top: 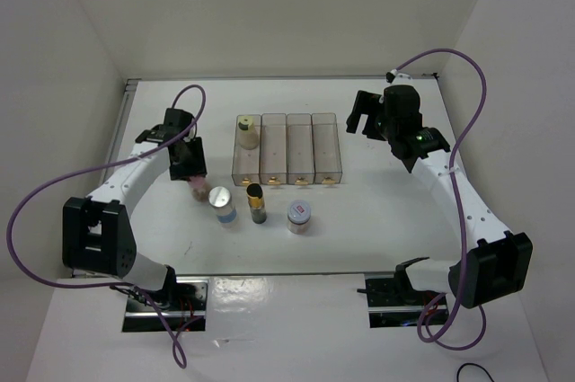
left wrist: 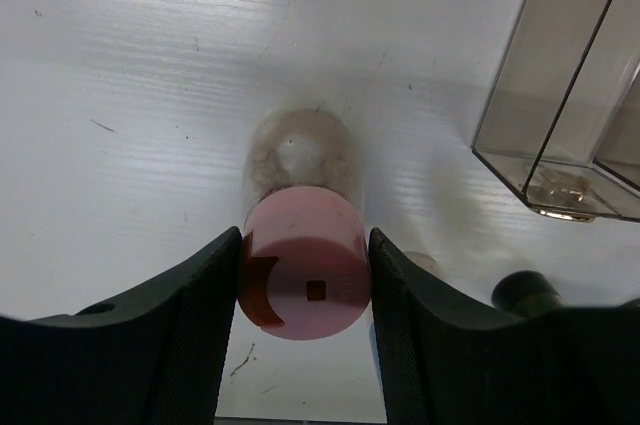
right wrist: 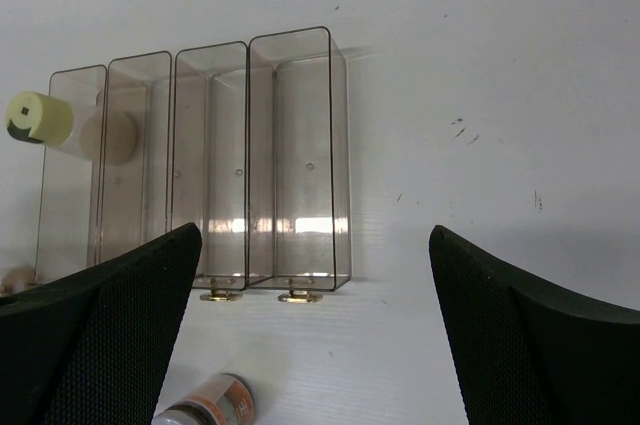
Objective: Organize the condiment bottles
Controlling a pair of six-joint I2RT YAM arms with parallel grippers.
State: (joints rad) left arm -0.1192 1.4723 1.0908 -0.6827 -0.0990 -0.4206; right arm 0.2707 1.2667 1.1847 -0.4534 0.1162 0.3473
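The left gripper (left wrist: 305, 250) is closed on the pink-lid jar (left wrist: 305, 290), with a black finger (left wrist: 195, 330) pressed on each side of the lid. The jar stands straight up, so its long way points up and down. It is hard to tell if its bottom sits on the white counter (top: 404, 211) or just above it. Just beside it, to the right, stands the white-lid jar (top: 222, 205), then the dark bottle (top: 256, 202), then the silver-lid jar (top: 299, 217). The four clear bins (top: 300, 135) lie behind this row, farther from the arms and off to the right of the held jar. The yellow-green-lid jar (top: 247, 130) is in the leftmost bin, and the other three bins look empty. So the jar likely has to go up, then back and to the right, into the leftmost bin. The left arm is the closer one. The right gripper (top: 364, 117) hangs wide open near the far right of the counter, holding nothing.
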